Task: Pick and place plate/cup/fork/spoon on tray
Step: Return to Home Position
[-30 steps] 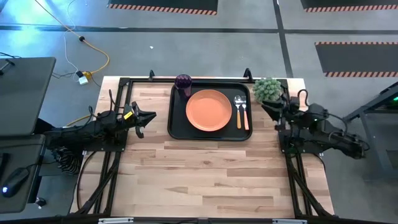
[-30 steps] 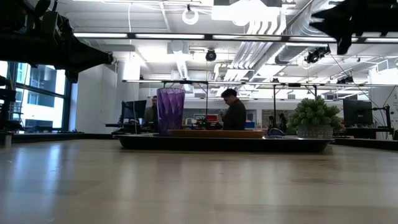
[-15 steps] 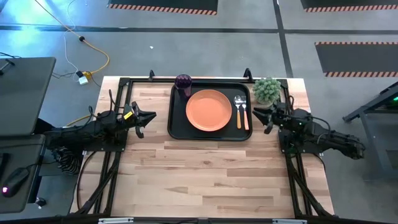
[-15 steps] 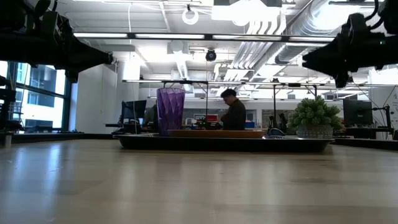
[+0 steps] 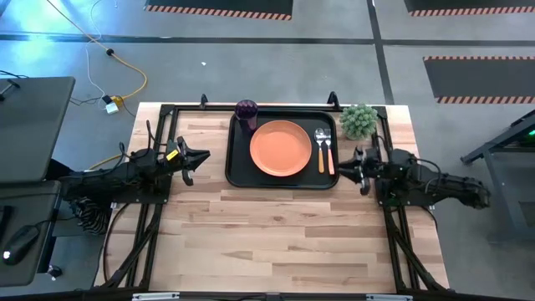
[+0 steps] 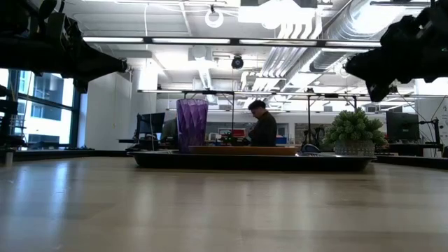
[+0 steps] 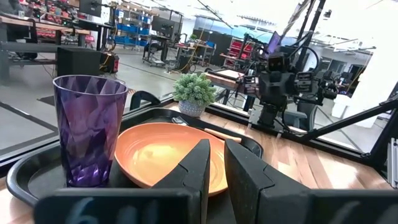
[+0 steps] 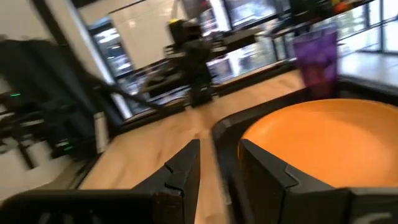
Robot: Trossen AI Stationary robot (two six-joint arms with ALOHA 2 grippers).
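Plate (image 5: pixel 281 148), cup (image 5: pixel 246 110), fork (image 5: pixel 321 155) and spoon (image 5: pixel 331 157) all sit on the black tray (image 5: pixel 238 171), which lies on the wooden table (image 5: pixel 276 234) between the two grippers. The right gripper (image 5: pixel 347 166) hovers just beside the tray's edge, its tips pointing at the cutlery, its fingers a narrow gap apart and holding nothing. The left gripper (image 5: pixel 203 157) waits a little way off the opposite edge, its fingers nearly together with only a slit between them, also empty. From the right gripper, the two orange handles lie closest and side by side, though from above it is hard to tell which is the fork. The plate is just beyond them, and the cup stands upright in the far corner, nearer the left gripper. A small potted plant (image 5: pixel 359 121) stands just beside the right arm. The plate looks stiff, light and smooth, best pinched at its raised rim. The cup looks thin-walled and easy to tip, so a hold across its wall would suit. The cutlery lies low and slim and is likely slippery, so a pinch across the handle would do. Nothing seems lifted yet.
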